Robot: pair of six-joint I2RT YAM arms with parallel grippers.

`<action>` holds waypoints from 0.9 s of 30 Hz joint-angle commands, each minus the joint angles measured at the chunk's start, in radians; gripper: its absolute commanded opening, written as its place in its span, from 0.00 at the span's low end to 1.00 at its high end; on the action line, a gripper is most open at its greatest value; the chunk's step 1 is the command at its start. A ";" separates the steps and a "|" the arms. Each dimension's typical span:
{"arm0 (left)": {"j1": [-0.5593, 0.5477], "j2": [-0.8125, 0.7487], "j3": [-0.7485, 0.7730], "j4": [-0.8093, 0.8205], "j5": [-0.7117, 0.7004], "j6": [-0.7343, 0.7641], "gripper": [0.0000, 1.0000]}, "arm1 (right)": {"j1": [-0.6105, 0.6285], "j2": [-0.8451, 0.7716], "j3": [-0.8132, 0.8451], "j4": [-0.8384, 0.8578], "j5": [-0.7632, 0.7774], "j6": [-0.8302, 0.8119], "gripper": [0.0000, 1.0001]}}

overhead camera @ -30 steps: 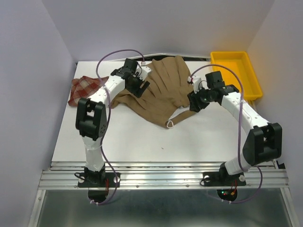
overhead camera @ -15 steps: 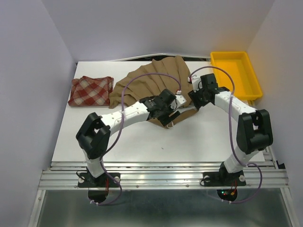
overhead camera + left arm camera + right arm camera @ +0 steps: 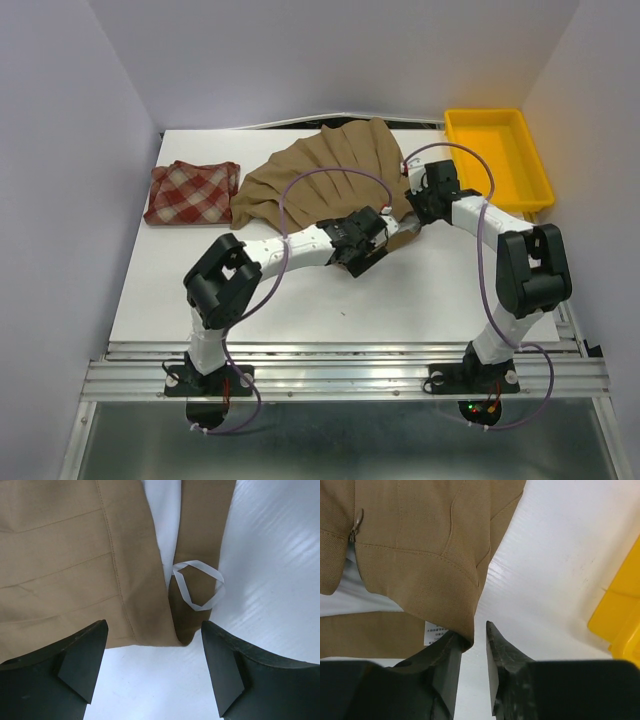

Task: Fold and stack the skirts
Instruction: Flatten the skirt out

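Observation:
The tan-brown skirt (image 3: 320,180) lies spread at the back middle of the table. The red-and-cream plaid skirt (image 3: 193,192) lies folded at the back left. My left gripper (image 3: 368,250) is open over the tan skirt's near corner. In the left wrist view (image 3: 155,667) its jaws stand wide apart, with the skirt's corner (image 3: 65,555) and a white hanger loop (image 3: 200,585) just ahead. My right gripper (image 3: 418,208) is at the skirt's right edge. In the right wrist view (image 3: 473,632) a narrow gap shows between the jaws, and the skirt's hem (image 3: 410,540) rests on the left finger.
A yellow plastic tray (image 3: 497,160) stands at the back right, also seen in the right wrist view (image 3: 620,615). A white care label (image 3: 436,632) and a zipper (image 3: 354,527) show on the tan skirt. White table (image 3: 300,290) lies near the arms.
My left arm has swung from the tan skirt's far left edge to its near corner. My right gripper has moved back and right to the skirt's right edge.

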 commanded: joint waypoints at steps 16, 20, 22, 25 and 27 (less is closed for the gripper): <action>0.083 -0.333 -0.216 0.073 -0.276 0.027 0.44 | -0.034 -0.182 -0.037 0.013 0.000 0.141 0.01; 0.109 -0.462 -0.273 0.036 -0.166 0.080 0.27 | -0.034 -0.236 -0.026 -0.071 -0.112 0.181 0.01; 0.114 -0.490 -0.312 0.026 -0.129 0.105 0.02 | -0.034 -0.251 -0.024 -0.121 -0.194 0.190 0.01; 0.123 -0.531 -0.342 0.003 -0.054 0.120 0.00 | -0.034 -0.287 -0.037 -0.169 -0.278 0.191 0.01; 0.124 -0.559 -0.371 -0.002 0.018 0.126 0.00 | -0.034 -0.304 -0.044 -0.211 -0.318 0.173 0.01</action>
